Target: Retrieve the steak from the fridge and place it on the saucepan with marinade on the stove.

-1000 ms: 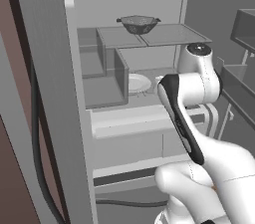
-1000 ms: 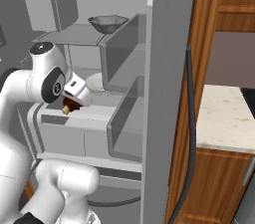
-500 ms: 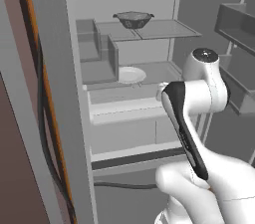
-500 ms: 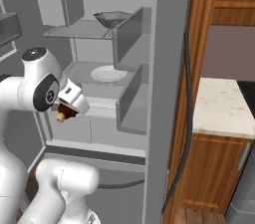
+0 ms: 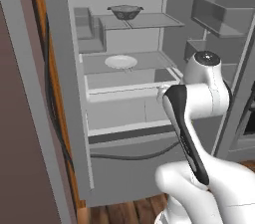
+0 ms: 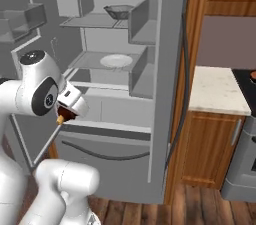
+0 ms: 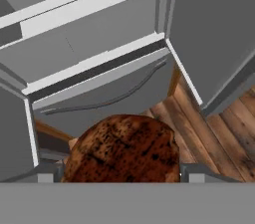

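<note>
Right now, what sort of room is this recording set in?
A rendered home kitchen, most likely: an open steel fridge with shelves, wooden cabinets under a pale stone counter, and a wood plank floor.

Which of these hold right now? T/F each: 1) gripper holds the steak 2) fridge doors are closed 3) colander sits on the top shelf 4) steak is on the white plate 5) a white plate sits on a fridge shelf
1) True: the gripper is shut on the steak.
2) False: the fridge stands open, shelves exposed.
3) True: the colander sits on the top shelf.
4) False: the white plate is bare; the steak is in the gripper, outside the fridge.
5) True: the plate lies on the shelf below the colander.
</note>
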{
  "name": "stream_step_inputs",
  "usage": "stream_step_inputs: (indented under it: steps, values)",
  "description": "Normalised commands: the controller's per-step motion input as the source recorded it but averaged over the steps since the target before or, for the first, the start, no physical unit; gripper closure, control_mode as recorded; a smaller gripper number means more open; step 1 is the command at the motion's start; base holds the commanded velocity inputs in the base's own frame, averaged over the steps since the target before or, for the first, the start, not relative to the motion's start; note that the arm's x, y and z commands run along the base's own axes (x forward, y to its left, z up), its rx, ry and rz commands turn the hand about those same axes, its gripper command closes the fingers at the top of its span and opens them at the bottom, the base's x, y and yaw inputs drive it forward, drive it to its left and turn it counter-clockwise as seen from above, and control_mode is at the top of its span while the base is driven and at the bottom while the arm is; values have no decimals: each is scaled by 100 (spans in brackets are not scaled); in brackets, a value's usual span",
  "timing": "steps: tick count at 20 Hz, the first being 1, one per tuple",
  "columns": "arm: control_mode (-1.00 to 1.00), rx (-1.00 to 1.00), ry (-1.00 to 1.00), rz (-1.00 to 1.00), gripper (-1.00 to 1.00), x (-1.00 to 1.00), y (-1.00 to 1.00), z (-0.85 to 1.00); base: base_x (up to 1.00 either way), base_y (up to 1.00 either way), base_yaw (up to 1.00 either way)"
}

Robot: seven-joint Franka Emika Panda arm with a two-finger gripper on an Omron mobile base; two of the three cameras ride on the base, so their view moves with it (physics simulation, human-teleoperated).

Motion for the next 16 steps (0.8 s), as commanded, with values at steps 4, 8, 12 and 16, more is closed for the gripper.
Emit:
stream_step_inputs:
  steps: [4, 8, 12, 16]
  values:
    - [100, 0, 0, 0, 100, 0, 0, 0, -72, -4, -3]
    - [100, 0, 0, 0, 100, 0, 0, 0, -72, -18, -3]
    - [100, 0, 0, 0, 100, 0, 0, 0, -26, -50, -1]
    - [100, 0, 0, 0, 100, 0, 0, 0, 0, -95, 0]
